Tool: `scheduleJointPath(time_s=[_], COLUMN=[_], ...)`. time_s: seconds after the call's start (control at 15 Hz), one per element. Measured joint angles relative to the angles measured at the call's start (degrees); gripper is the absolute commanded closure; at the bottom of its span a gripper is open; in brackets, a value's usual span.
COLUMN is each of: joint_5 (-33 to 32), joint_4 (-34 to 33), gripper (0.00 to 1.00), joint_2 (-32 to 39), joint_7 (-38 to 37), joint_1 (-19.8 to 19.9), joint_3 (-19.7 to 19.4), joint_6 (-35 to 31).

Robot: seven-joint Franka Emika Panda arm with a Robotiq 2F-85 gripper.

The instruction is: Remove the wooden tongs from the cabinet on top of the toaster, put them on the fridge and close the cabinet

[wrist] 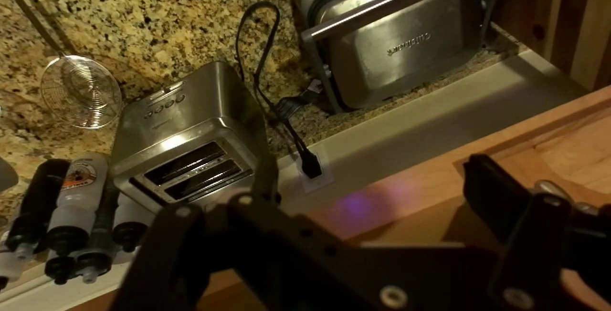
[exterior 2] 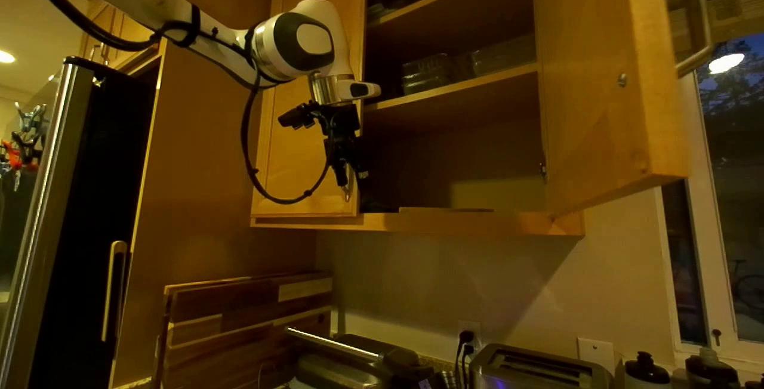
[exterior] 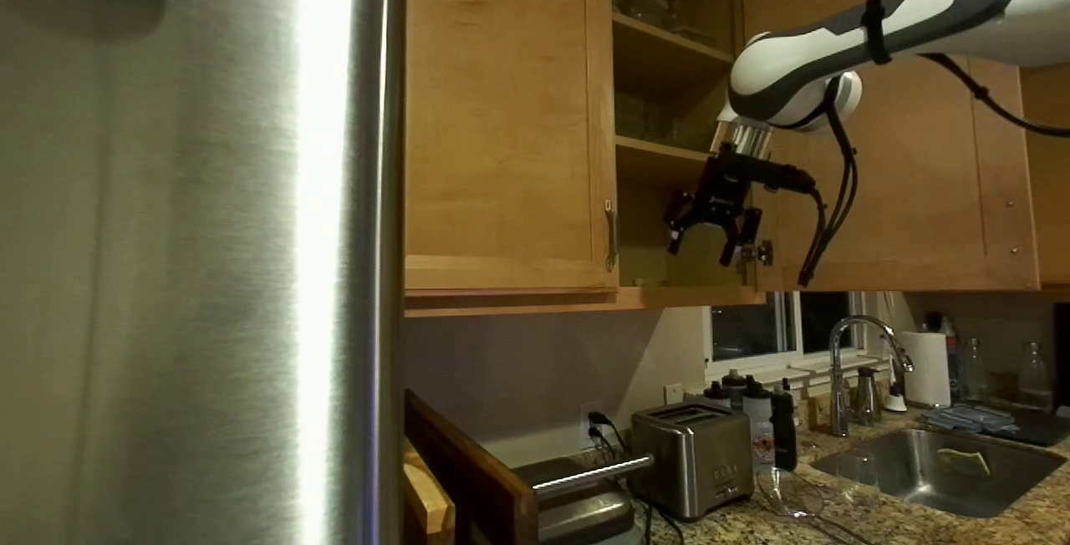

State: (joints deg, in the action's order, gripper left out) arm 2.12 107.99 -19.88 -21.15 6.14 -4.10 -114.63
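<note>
The honey-coloured cabinet [exterior 2: 477, 225] has its right-hand door [exterior 2: 597, 114] swung wide, baring the shelves. On its bottom shelf, near the front edge, lies a thin pale strip [exterior 2: 444, 209]; it may be the wooden tongs, but I cannot tell for sure. My gripper [exterior: 700, 252] points downward before the opening, level with the lowest compartment. Its fingers are spread, with nothing between them in the wrist view [wrist: 374, 173]. Beneath the cabinet stands the steel toaster [wrist: 186, 125] on the counter. The fridge [exterior: 209, 294] fills the near left in an exterior view.
The neighbouring cabinet door [exterior: 501, 119] is closed, with a metal handle [exterior: 611, 236]. Below are a Cuisinart appliance [wrist: 405, 48], wooden boards [exterior 2: 245, 323], several bottles [exterior: 759, 420], a wire strainer [wrist: 81, 91] and a sink [exterior: 936, 478]. Glassware [exterior 2: 427, 71] stands on the middle shelf.
</note>
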Motion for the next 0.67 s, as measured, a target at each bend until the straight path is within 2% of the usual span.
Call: scheduleJointPath(time_s=[0.4, 0.67], joint_5=[0.03, -0.02], joint_4=[-0.11, -4.55], gripper=[0.0, 0.0], joint_2=[0.1, 3.93], joint_7=[-0.19, -6.0], joint_1=[0.04, 0.98], joint_3=[0.05, 0.25], joint_6=[-0.07, -0.05])
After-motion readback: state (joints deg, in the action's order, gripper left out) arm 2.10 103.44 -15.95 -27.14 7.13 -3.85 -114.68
